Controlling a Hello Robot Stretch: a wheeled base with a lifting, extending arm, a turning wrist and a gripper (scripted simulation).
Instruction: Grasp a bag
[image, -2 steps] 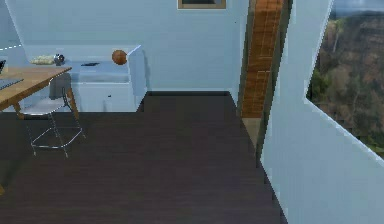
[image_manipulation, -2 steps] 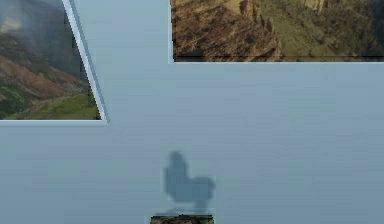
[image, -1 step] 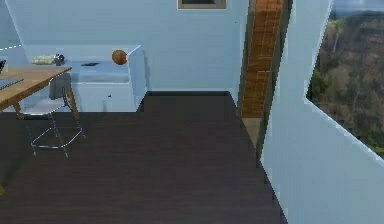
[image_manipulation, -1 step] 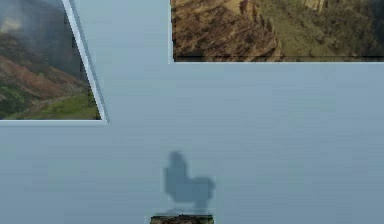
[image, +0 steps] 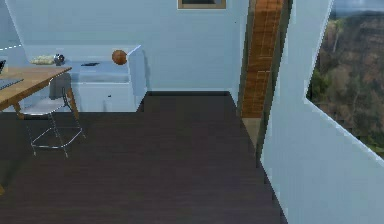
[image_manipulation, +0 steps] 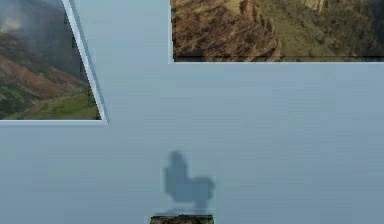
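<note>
In the forward view, a white bed (image: 105, 90) stands against the far wall at the left, with an orange ball (image: 119, 57) on it near its right end. A small grey and dark blob (image: 46, 61) lies where the wooden table (image: 25, 82) meets the bed; I cannot tell what it is. A dark flat shape (image_manipulation: 180, 218) pokes up at the bottom edge of the arm side view, before a bare pale blue wall.
A metal-legged chair (image: 48, 118) stands by the table at the forward view's left. Dark floor (image: 160, 160) stretches open ahead. A wooden door (image: 262, 60) is at the right, beside a pale wall with a window (image: 350, 80). Two windows (image_manipulation: 275, 30) break the side wall.
</note>
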